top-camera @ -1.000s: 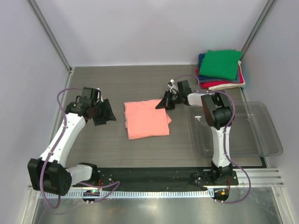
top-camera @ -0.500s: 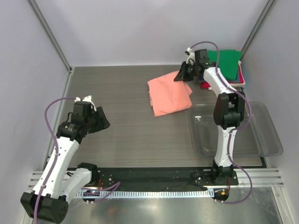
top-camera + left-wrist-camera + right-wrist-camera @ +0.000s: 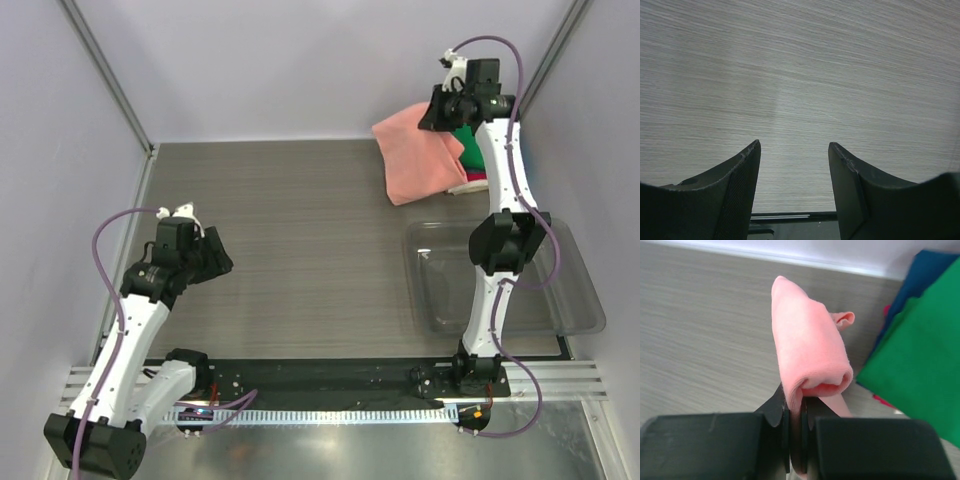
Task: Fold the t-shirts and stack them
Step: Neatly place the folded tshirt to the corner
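Observation:
My right gripper [image 3: 436, 112] is shut on the folded salmon-pink t-shirt [image 3: 415, 155] and holds it in the air at the back right, beside the stack. In the right wrist view the pink cloth [image 3: 807, 355] bulges out from between my closed fingers [image 3: 776, 407]. The stack of folded t-shirts [image 3: 470, 150] lies in the back right corner, mostly hidden by the arm and the hanging shirt; its green top shirt [image 3: 912, 360] and a navy one [image 3: 925, 275] show in the right wrist view. My left gripper [image 3: 218, 262] is open and empty over bare table at the left [image 3: 794, 150].
A clear plastic tray [image 3: 570, 290] stands at the right, in front of the stack. Grey walls and metal posts close in the back and sides. The black base rail [image 3: 320, 380] runs along the near edge.
My right gripper has carried the pink t-shirt from the table's middle up and back to the right, next to the stack. My left arm pulled back toward the near left.

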`<state>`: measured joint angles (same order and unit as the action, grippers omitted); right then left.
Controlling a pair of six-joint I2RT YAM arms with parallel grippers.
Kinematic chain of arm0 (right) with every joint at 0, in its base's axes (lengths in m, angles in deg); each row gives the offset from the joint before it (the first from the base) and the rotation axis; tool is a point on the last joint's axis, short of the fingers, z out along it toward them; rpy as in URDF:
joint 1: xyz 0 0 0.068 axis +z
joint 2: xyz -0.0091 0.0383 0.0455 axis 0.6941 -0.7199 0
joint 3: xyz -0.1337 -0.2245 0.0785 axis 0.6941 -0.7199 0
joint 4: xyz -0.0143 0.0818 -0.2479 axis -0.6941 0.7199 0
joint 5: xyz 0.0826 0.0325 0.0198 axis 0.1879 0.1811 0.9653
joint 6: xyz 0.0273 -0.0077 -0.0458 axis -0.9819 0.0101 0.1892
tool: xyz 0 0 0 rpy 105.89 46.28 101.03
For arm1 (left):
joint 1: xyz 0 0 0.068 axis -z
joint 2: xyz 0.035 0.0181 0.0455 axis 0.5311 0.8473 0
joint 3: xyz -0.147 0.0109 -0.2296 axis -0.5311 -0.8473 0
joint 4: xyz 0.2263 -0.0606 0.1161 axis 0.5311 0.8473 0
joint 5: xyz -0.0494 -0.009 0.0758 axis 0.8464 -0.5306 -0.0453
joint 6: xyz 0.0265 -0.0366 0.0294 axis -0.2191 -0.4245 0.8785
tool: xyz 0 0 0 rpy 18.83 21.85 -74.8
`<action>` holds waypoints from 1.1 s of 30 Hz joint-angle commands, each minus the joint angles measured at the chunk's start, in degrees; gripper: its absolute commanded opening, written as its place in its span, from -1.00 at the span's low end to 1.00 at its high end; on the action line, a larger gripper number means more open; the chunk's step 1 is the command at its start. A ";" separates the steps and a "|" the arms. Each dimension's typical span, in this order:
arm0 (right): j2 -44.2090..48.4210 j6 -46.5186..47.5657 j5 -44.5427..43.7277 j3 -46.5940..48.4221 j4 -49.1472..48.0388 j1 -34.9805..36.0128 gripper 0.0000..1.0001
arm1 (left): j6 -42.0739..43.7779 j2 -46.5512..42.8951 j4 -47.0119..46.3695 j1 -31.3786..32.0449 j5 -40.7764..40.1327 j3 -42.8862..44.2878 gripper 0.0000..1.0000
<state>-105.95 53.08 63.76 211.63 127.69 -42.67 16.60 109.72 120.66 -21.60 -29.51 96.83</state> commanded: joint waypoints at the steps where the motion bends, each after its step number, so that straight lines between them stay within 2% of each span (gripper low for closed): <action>1: 5.91 2.62 -0.10 7.57 0.43 -2.68 -0.98 | 0.30 0.53 -2.33 -0.11 -0.68 -0.29 0.16; 6: 6.52 4.21 0.34 12.94 0.43 -5.58 -0.98 | 0.30 1.50 -2.42 -0.02 0.11 -0.38 0.16; 16: 6.70 7.55 1.48 14.26 -3.17 -10.50 -0.98 | 0.30 3.96 -2.42 -0.11 0.73 -0.30 0.15; 28: -2.08 9.04 4.47 15.67 -8.79 -15.51 -0.98 | 0.12 5.37 -2.42 -0.11 0.73 -0.47 0.14; 33: -6.04 8.25 4.56 16.29 -16.17 -17.53 -0.98 | -0.06 6.16 -2.51 0.07 0.82 -0.56 0.14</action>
<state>-111.15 61.12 67.48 225.16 121.01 -58.80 16.36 115.45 120.01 -21.60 -29.27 96.55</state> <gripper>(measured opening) 0.100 0.570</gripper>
